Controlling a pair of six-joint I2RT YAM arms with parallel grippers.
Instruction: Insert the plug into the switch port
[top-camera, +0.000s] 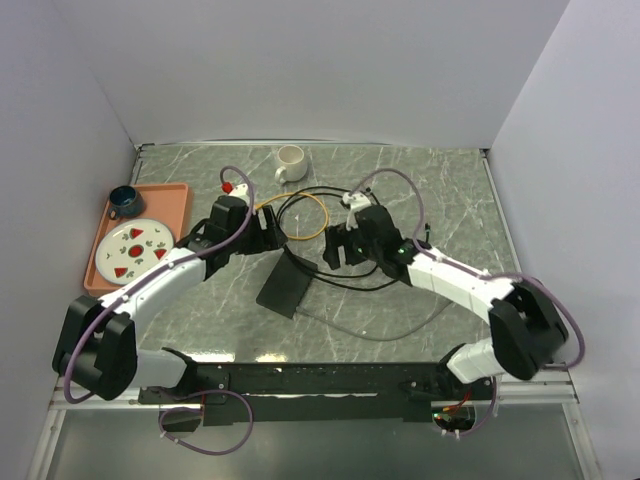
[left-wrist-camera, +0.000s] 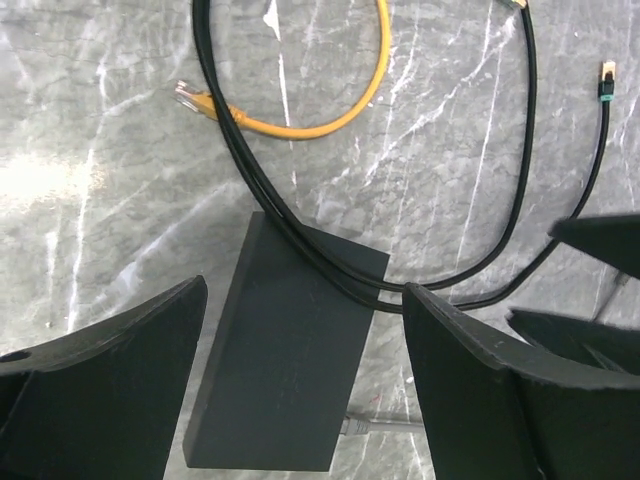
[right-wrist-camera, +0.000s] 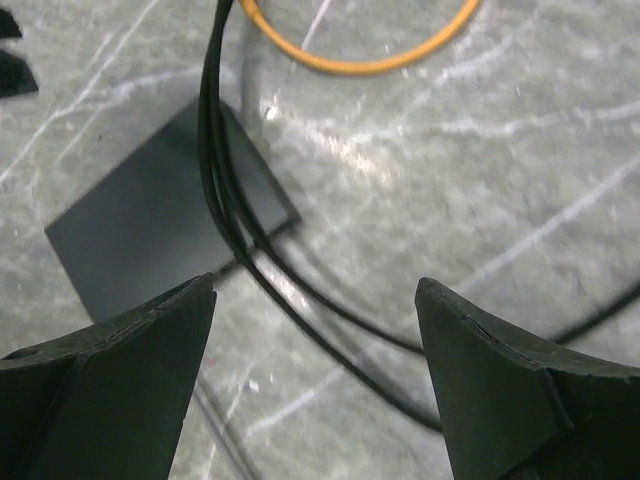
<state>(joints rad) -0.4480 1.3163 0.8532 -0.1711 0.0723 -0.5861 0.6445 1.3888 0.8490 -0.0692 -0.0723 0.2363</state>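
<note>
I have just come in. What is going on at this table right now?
Two robot arms are set to put a plug into the black box. The left claw and the right claw both hang open over the box and the cables, holding nothing. Loops of black cable cross one corner of the box, and a yellow cable lies beyond it. A free plug on the black cable lies apart, not yet gripped.
</note>
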